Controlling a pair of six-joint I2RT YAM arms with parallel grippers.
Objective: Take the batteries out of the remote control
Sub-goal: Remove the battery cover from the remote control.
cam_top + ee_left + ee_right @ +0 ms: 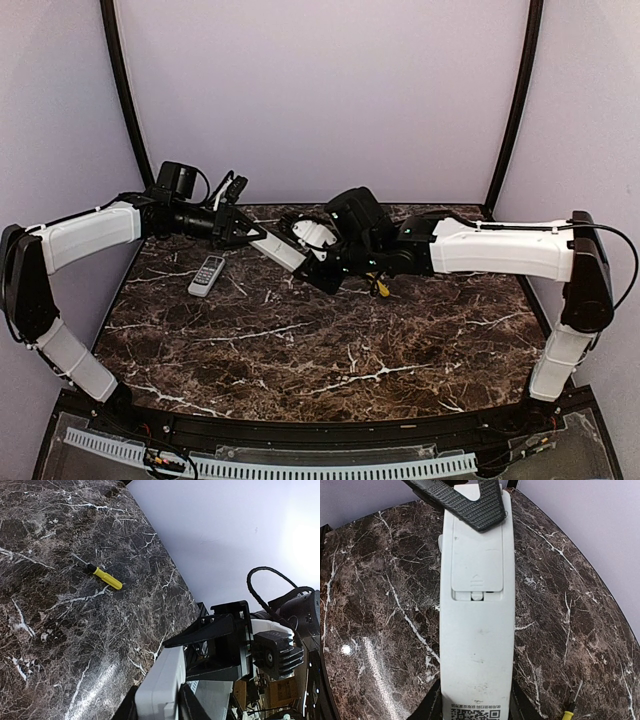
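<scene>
Seen from above, the long white plastic remote control (285, 252) hangs over the far middle of the dark marble counter (300, 370). The left hand (262, 240) is clamped on one end and the right hand (322, 268) on the other.

The left wrist view shows a yellow-handled screwdriver (102, 575) lying loose on the counter.

In the right wrist view the rectangular white battery cover (476, 555) is slid partly open, but the batteries are still hidden inside. The right hand should probably hold firm while the left works the cover off.
</scene>
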